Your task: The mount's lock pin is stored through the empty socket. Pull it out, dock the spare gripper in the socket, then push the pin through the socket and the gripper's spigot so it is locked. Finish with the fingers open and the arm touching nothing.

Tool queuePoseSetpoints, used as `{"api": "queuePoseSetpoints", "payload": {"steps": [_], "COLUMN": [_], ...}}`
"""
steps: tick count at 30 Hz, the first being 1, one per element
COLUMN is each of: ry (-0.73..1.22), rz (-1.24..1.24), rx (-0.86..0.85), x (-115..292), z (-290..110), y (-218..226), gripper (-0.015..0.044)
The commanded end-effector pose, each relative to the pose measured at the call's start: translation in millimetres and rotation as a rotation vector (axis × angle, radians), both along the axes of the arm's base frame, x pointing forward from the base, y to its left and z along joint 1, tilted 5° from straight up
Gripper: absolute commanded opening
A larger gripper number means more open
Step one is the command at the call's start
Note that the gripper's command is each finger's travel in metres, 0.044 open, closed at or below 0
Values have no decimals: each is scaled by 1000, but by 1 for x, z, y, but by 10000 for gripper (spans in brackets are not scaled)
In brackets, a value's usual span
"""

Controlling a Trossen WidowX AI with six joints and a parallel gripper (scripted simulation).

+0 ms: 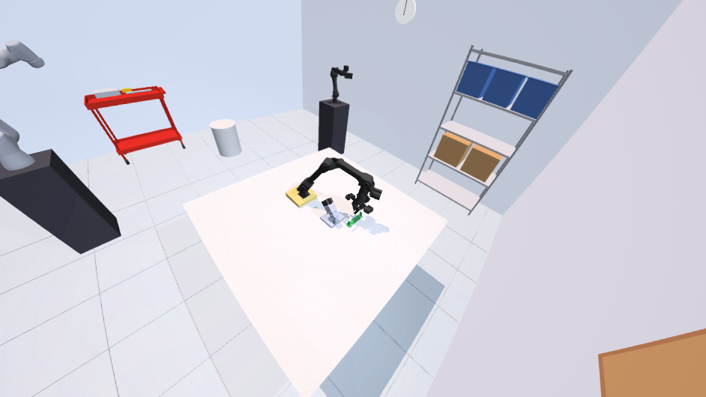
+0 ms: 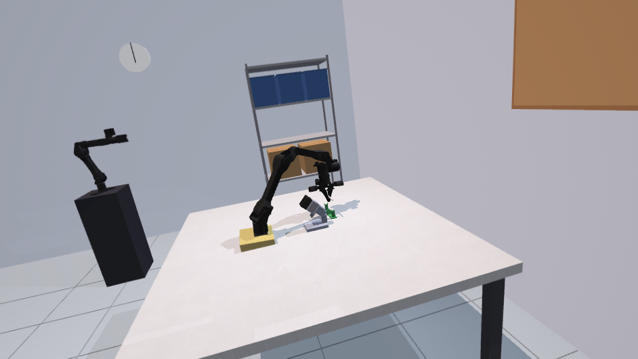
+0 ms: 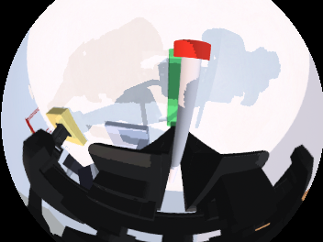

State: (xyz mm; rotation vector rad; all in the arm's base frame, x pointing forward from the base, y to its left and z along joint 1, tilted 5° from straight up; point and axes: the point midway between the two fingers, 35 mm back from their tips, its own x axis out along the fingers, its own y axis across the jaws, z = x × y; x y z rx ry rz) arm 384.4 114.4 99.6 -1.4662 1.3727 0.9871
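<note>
The gripper (image 3: 178, 138) is seen clenched on the lock pin (image 3: 186, 97), whose grey shaft is pinched between the two dark fingers and whose red head (image 3: 191, 49) is pointed away from the wrist. The pin is held in the air, clear of the table (image 2: 401, 250), on the side of the mount (image 2: 315, 221) away from the arm's yellow base plate (image 2: 269, 241). Below the pin, its green holder is seen lying on the table just beside the mount's foot, empty. The mount's dark socket (image 2: 307, 202) is tilted upward, and the spare gripper is seated in it, its dark end showing. The first step is therefore judged done: the pin is out and in hand. What is left is judged to be the last part of the task: the pin is to be pushed through socket and spigot, and the fingers are to be opened with the arm drawn clear. Beyond the mount, a shelf rack (image 2: 246, 68) is seen against the wall.
</note>
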Motion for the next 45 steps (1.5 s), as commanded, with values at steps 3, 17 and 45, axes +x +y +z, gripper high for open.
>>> {"api": "queuePoseSetpoints", "payload": {"steps": [3,17,45], "ry": [2,1,6], "rz": [0,-22,-37], "rx": [-1,6,13], "x": [0,-23,-80], "z": [-1,7,-4], "y": [0,3,4], "gripper": [0,0,0]}}
